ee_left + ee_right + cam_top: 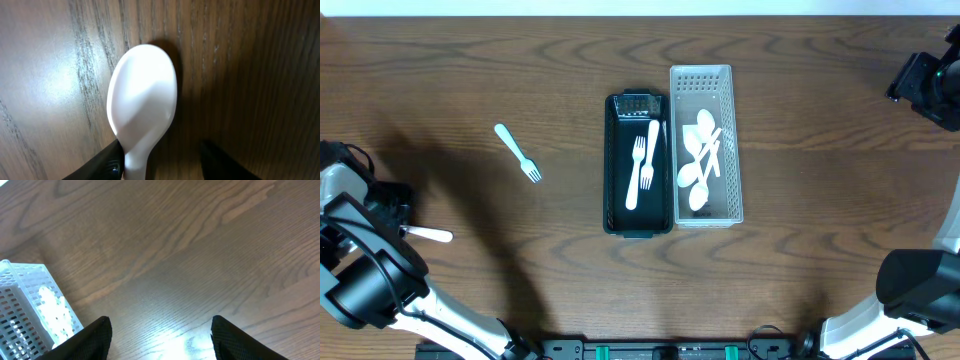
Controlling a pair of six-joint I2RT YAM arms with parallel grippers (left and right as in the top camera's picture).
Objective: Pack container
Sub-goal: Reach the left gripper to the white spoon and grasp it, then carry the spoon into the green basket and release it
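Observation:
A white plastic spoon (142, 97) lies on the wooden table with its bowl pointing away from my left gripper (162, 162). The jaws straddle its handle. The left finger (102, 162) touches the handle and the right finger (220, 162) stands apart from it. From overhead the spoon (430, 235) pokes out of the left gripper (395, 218) at the table's left edge. A black tray (612, 170) holds two white forks (642, 160). Beside it a white basket (732, 150) holds several spoons (700, 160). My right gripper (160, 335) is open over bare wood.
A loose white fork (518, 152) lies on the table left of the black tray. The white basket (30, 305) shows at the lower left of the right wrist view. The right arm (930, 85) sits at the far right edge.

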